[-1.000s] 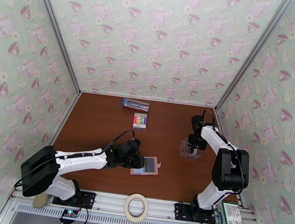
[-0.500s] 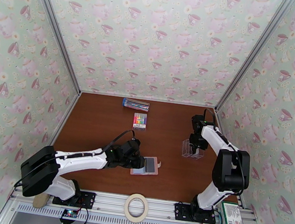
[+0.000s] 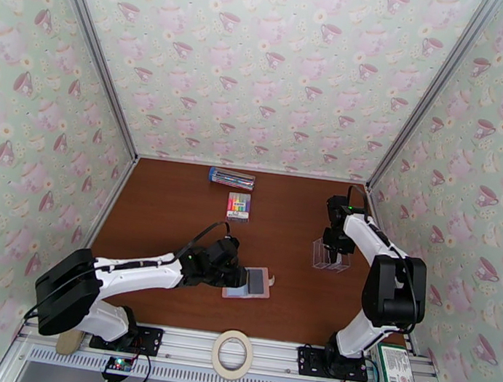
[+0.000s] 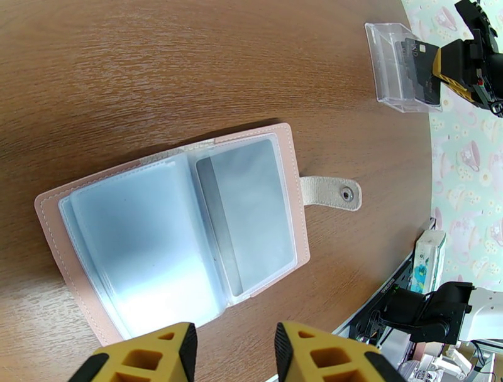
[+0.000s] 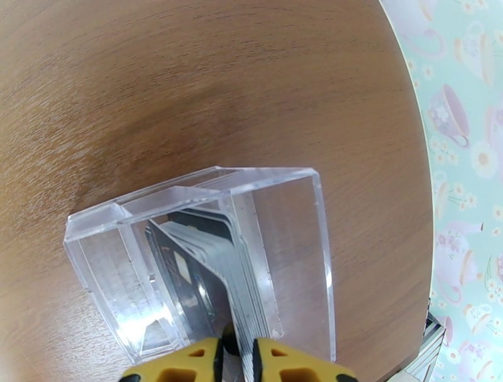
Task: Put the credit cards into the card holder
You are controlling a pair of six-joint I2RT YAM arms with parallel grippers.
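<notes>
credit cards point(image 5: 214, 264) stood bunched in a clear stand point(image 5: 289, 239), right side of table, well apart from the card holder point(image 4: 170, 220), which lay open near centre. one grey card looked pocketed; most remained. right gripper point(image 5: 237, 355) reached down, pinched on the cards' top edge. left gripper point(image 4: 234, 342) sat fingers apart at the holder's near edge.

The left arm point(image 3: 139, 271) and the right arm point(image 3: 365, 236) have white shells and black joint housings. The left gripper point(image 4: 234, 355) has yellow fingers point(image 4: 148, 358) with triangular holes. The right gripper point(image 5: 237, 359) has yellow fingers point(image 5: 188, 363) too. Behind each gripper a thin black cable point(image 3: 210, 225) rises in a loop from the wrist.
</notes>
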